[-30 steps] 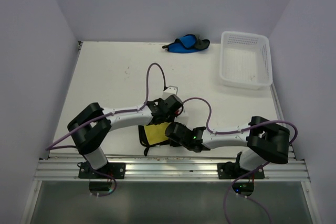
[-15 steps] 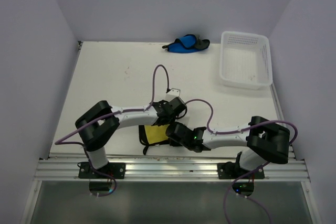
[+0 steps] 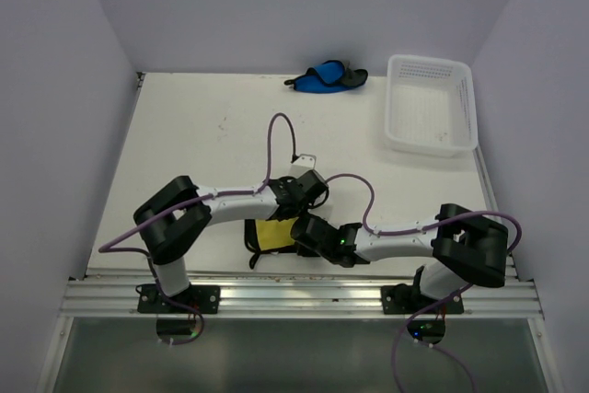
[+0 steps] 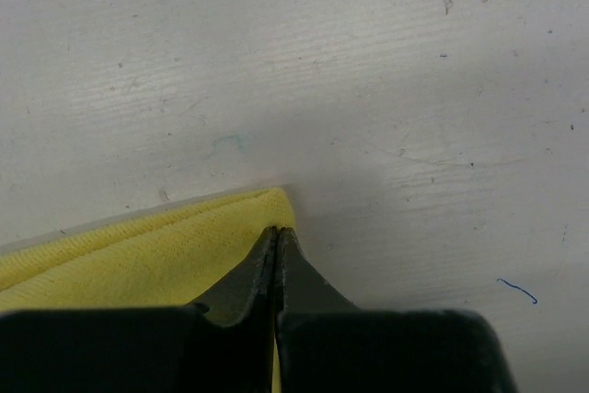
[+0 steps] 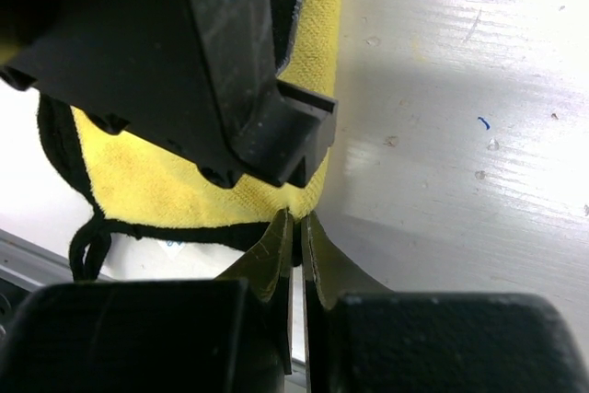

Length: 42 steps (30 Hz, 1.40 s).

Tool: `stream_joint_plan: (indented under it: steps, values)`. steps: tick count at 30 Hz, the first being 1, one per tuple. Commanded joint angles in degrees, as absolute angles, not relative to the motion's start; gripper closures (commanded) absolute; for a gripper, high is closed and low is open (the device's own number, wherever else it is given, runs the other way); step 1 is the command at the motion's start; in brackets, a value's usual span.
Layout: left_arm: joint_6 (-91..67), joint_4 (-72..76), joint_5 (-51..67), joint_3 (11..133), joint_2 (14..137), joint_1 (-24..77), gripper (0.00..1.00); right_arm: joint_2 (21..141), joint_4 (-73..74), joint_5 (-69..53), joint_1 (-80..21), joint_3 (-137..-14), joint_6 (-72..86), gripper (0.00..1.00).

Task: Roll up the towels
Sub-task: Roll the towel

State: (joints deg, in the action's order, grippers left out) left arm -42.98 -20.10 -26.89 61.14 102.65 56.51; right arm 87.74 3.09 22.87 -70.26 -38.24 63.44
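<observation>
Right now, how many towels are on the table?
2. The yellow towel lies at the near edge, partly under the arms; the blue towel sits bunched at the far edge.

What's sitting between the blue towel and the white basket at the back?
Nothing: in the top view, bare table separates the blue towel from the white basket.

Woven yellow towel (image 4: 138,255) cloth on scuffed, matt white table (image 4: 368,62).
</observation>
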Motion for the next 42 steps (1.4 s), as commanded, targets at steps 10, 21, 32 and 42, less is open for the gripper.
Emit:
stream_joint_plan:
  steps: [10, 21, 32, 42]
  values:
    - [-46.93, -3.54, -19.53, 45.72, 87.55, 49.58, 1.0, 85.61, 12.65, 29.88, -71.98, -40.43, 56.52, 1.0]
    - [-50.62, 6.59, -14.15, 39.73, 83.32, 46.23, 1.0, 84.99, 18.19, 35.59, -75.84, -45.52, 48.71, 1.0]
    - [-51.94, 12.92, -11.78, 36.13, 81.65, 43.6, 1.0, 94.91, 35.76, 45.7, -83.93, -60.46, 39.64, 1.0]
    - [-53.35, 22.57, -8.35, 28.31, 77.44, 40.96, 1.0, 102.48, 44.47, 47.45, -85.77, -66.0, 37.8, 1.0]
